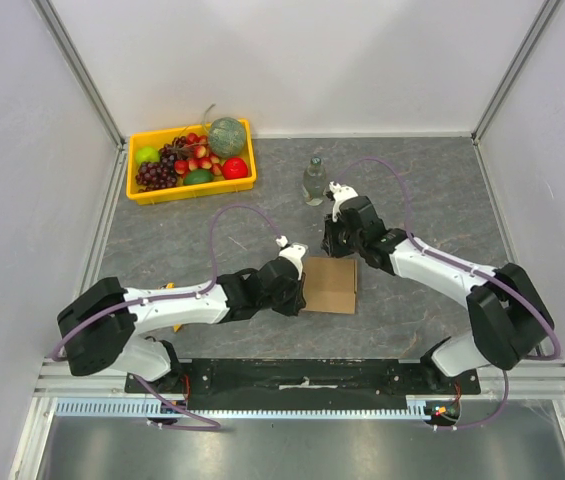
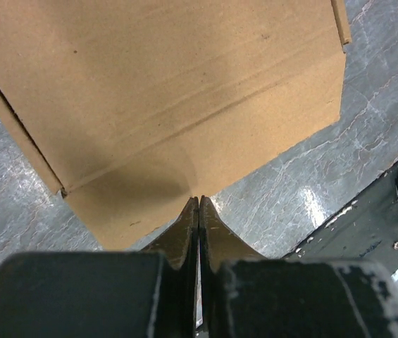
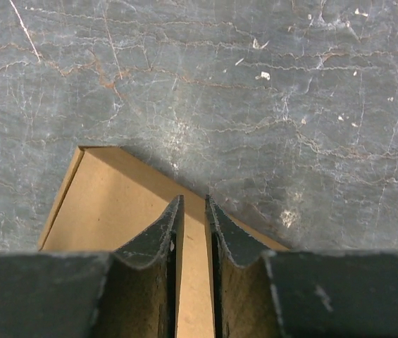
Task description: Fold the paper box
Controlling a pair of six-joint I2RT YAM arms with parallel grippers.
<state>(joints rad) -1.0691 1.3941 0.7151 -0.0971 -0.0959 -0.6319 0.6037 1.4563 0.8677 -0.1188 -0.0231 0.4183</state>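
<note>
Top and wrist views of the fold. The plain brown cardboard paper box [image 1: 332, 285] lay flat at the middle of the grey marbled table [image 1: 162, 240], between the two arms. We read it as a slim rectangular body already formed. From the left wrist, a raised face [image 2: 170, 91] showed a dark side edge, and one creased flap lay level with the table along the box's near side. We judged that this flap, and perhaps others, was not yet turned in, so the task looked past its middle but unfinished.

The left gripper [image 1: 299, 290] had its fingers pressed together, tips [image 2: 199, 201] meeting the flap's outer edge. We could not tell whether any card was nipped between them. The right gripper [image 1: 340, 255] stood over the box's far edge, its fingers a narrow slit apart [image 3: 193, 201] with cardboard [image 3: 114, 204] showing through the gap.

From above, both grippers covered the edges they worked on. The right wrist view caught only one corner. The box's interior and right end gave no detail.

A yellow plastic tray of fruit [image 1: 192, 193] and a clear bottle [image 1: 313, 180] stood well apart, on the far side
</note>
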